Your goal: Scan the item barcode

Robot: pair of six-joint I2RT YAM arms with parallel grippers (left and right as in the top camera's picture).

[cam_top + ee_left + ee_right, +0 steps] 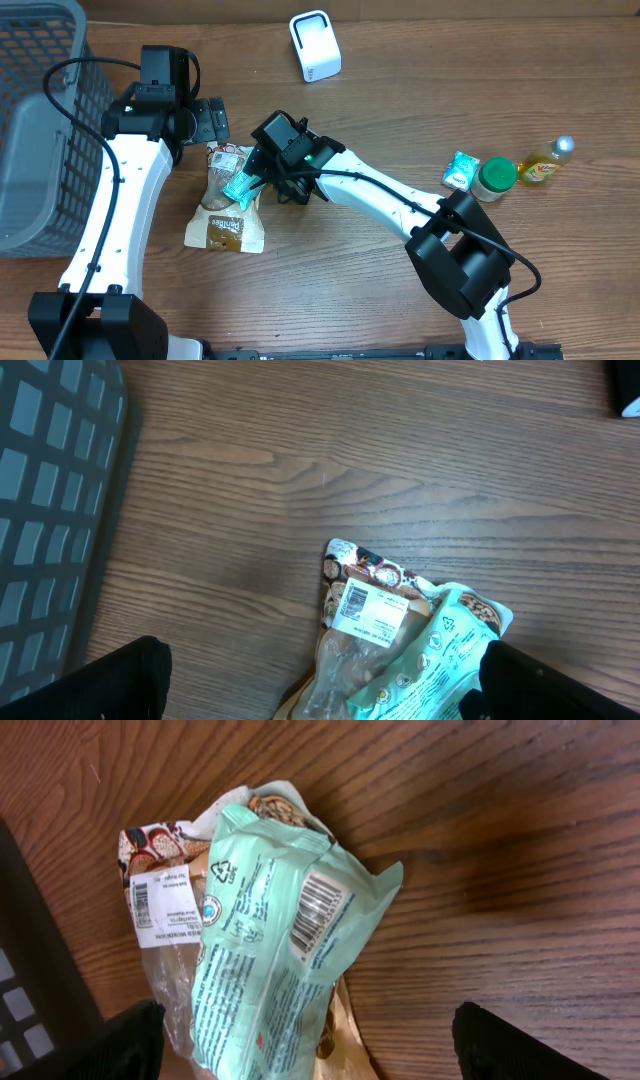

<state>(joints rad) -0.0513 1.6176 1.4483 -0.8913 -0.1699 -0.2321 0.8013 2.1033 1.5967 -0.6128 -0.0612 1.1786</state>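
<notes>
Our left gripper and right gripper both stand open. The packet lies barcode-up on the bag; we should grip its edge, keeping the barcode clear for the scanner.

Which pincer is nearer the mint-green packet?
Right. The right pincer hangs open directly over the mint-green packet; the left pincer sits farther off, beyond the brown bag's labelled end.

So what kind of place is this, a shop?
Probably a pretend shop checkout rather than a real store. What looks like a white scanner stands on a wooden table, a grey basket sits at one side, and a mint-green packet shows its barcode.
</notes>
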